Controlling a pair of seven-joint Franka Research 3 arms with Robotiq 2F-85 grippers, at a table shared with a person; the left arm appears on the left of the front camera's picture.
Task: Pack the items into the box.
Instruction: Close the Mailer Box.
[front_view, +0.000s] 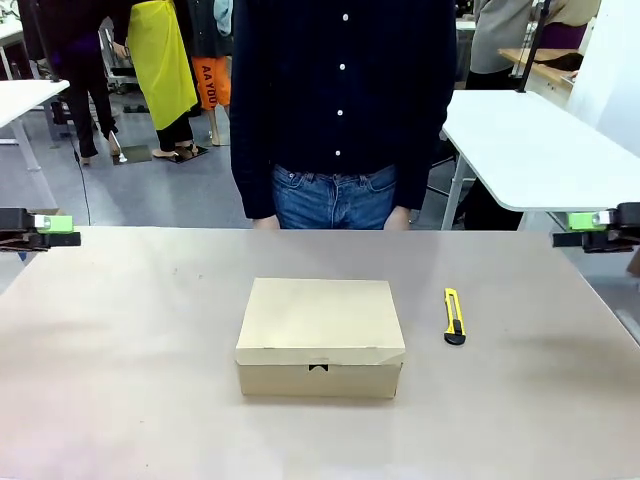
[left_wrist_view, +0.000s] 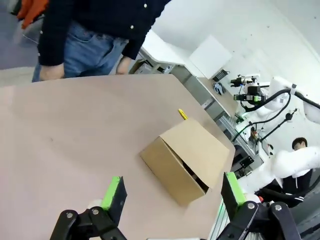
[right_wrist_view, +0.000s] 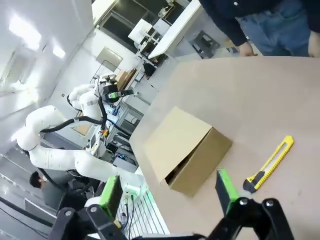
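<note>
The brown cardboard box (front_view: 320, 320) sits in the middle of the table with its flap lid down. It also shows in the left wrist view (left_wrist_view: 192, 150) and the right wrist view (right_wrist_view: 180, 140), where a thin dark gap runs under the lid's front edge. The only loose item in view on the table is a utility knife. My left gripper (front_view: 45, 228) hovers at the table's far left edge, and its fingers stand wide open (left_wrist_view: 172, 187) with nothing between them. My right gripper (front_view: 590, 225) hovers at the far right edge, equally open and empty (right_wrist_view: 167, 182). Both are well away from the box.
A yellow-and-black utility knife (front_view: 454, 316) lies on the table just right of the box. A person in a dark shirt and jeans (front_view: 338, 110) stands at the far side, hands at the table edge. The table (front_view: 120, 350) is bare to the left and front.
</note>
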